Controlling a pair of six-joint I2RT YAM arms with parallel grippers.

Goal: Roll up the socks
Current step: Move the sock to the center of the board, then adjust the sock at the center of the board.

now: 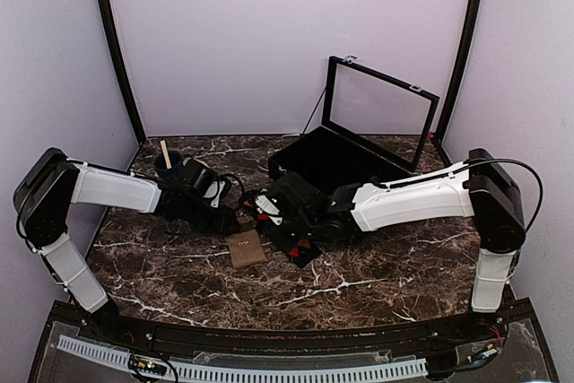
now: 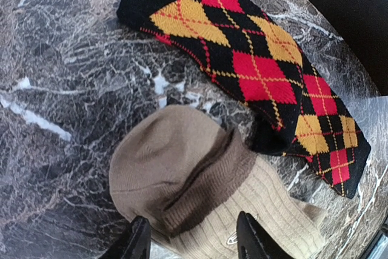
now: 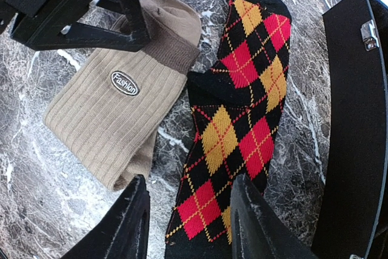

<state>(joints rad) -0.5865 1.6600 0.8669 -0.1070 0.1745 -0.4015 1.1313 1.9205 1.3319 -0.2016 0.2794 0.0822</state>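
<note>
The tan-brown ribbed sock (image 1: pixel 247 248) lies flat on the marble table, with a small "Fashion" label on it. The black argyle sock (image 1: pixel 301 249) with red and orange diamonds lies flat just to its right, partly under my right arm. My left gripper (image 2: pixel 194 242) is open, its jaws straddling the tan sock (image 2: pixel 200 180) from above; the argyle sock (image 2: pixel 254 71) lies beyond it. My right gripper (image 3: pixel 189 225) is open over the near end of the argyle sock (image 3: pixel 242 131), with the tan sock (image 3: pixel 115 119) to its left. In the top view both grippers, the left (image 1: pixel 230 218) and the right (image 1: pixel 272 220), meet over the socks.
A black case (image 1: pixel 345 163) with its glass lid (image 1: pixel 381 109) raised stands right behind the socks; its edge (image 3: pixel 357 119) runs close along the argyle sock. A dark cup (image 1: pixel 168 165) with a wooden stick stands at the back left. My left gripper's body (image 3: pixel 79 4) hangs over the tan sock's far end.
</note>
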